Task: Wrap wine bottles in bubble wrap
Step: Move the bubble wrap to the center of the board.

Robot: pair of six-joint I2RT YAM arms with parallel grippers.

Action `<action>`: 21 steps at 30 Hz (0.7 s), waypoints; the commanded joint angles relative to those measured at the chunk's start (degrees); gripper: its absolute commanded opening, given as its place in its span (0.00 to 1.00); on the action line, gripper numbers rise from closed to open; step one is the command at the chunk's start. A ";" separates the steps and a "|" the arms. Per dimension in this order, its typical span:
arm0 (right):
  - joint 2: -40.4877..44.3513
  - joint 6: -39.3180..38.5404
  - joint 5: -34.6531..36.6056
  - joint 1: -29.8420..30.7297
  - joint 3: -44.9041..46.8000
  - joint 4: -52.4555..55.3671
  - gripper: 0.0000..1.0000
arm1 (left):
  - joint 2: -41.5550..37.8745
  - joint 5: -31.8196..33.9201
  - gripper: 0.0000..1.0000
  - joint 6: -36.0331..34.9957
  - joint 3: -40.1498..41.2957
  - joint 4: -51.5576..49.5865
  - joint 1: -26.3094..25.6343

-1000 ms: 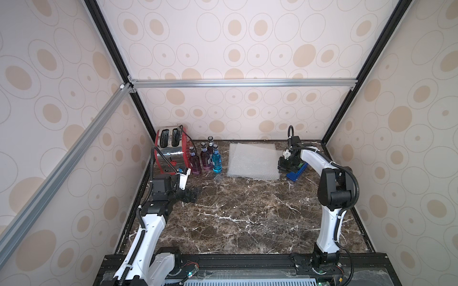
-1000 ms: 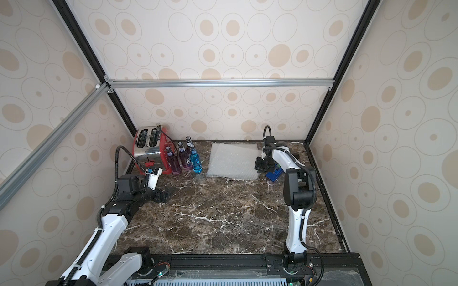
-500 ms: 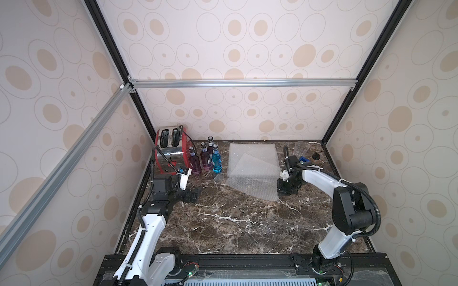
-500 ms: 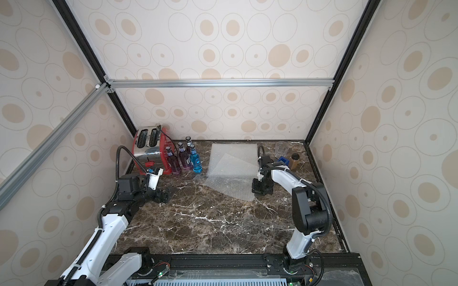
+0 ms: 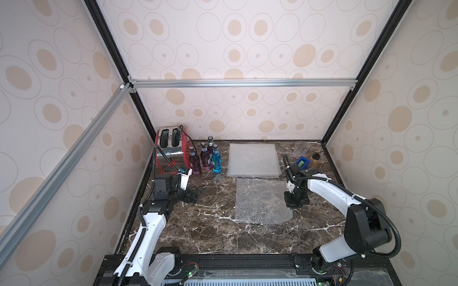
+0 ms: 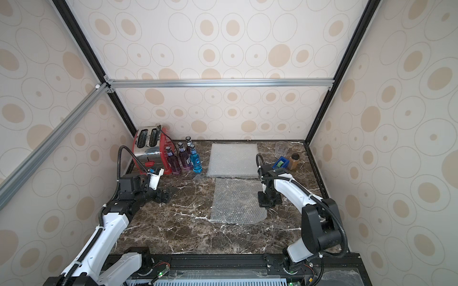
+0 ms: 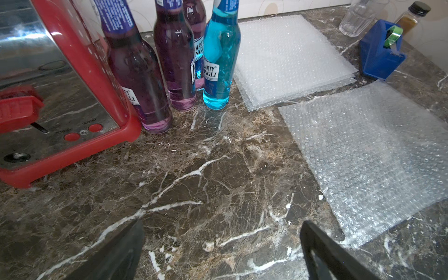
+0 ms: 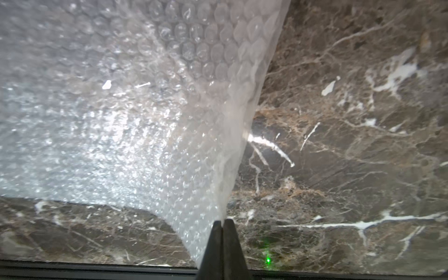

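Pinching the right edge of one bubble wrap sheet (image 5: pixel 260 201) in the right claw (image 8: pixel 223 224), shut tight on the thin plastic and lifting that edge slightly off the bench (image 5: pixel 210 237). Lies otherwise flat, right of the bench's middle, with its far edge just beside the near edge of the stack of spare sheets (image 5: pixel 252 159) at the far edge. Looks a little longer from far edge to near edge than across, so long axis toward the front edge, near right corner curling.

Holding the left claw (image 7: pixel 221 242) wide open and empty over bare bench near the left edge, facing the bottles (image 5: pixel 204 158). Stand upright, necks up, long axes vertical, bunched in the far left corner just beside the red toaster (image 5: pixel 171 148): three purple, one blue.

Judging by this, barely begun: one sheet spread out, no bottle on it, none rolled, all four left to wrap.
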State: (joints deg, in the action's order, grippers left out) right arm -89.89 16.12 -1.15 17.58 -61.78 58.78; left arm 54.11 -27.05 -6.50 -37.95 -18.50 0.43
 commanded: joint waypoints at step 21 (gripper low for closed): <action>-1.49 6.79 -5.08 5.89 1.63 -9.43 0.00 | 0.45 0.14 0.99 -1.32 -1.07 -0.13 -1.75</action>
State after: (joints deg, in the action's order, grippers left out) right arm -91.92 22.90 -6.63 23.20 -60.36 48.86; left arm 54.19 -26.52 -7.11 -37.74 -18.52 -0.93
